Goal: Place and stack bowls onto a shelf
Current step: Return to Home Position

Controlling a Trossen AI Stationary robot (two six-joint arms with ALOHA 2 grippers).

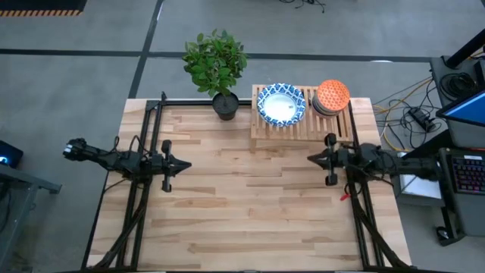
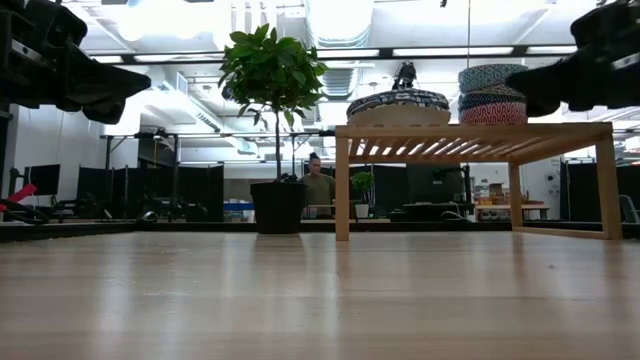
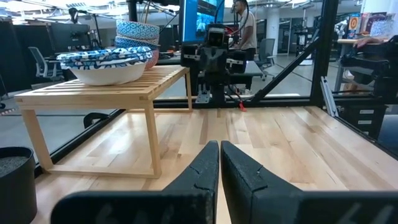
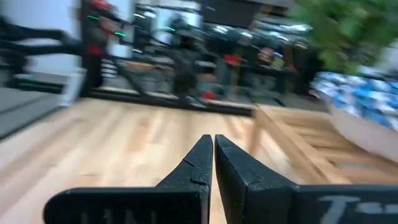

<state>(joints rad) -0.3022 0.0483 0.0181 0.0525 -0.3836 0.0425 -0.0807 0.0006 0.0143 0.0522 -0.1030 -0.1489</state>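
Left hand (image 3: 219,146) and right hand (image 4: 213,138) are hanging pressed together, empty, over the counter (image 1: 242,212) while the bowls (image 1: 281,105) are sitting stacked on the shelf (image 1: 303,130), so backing off slow, wide of it, is looking safest.

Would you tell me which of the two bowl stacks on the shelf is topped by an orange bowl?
The narrower stack at the shelf's right end; the other stack shows a wide blue-and-white bowl.

Orange bowl (image 1: 333,94) on top hides small bowls (image 2: 492,105) beneath from above. Wide bowls (image 1: 281,105): count in stack unclear. Right wrist view smeared; shelf (image 4: 311,149), plant (image 4: 348,28) blurred. Plant pot (image 3: 15,180) cut off at left wrist view's edge.
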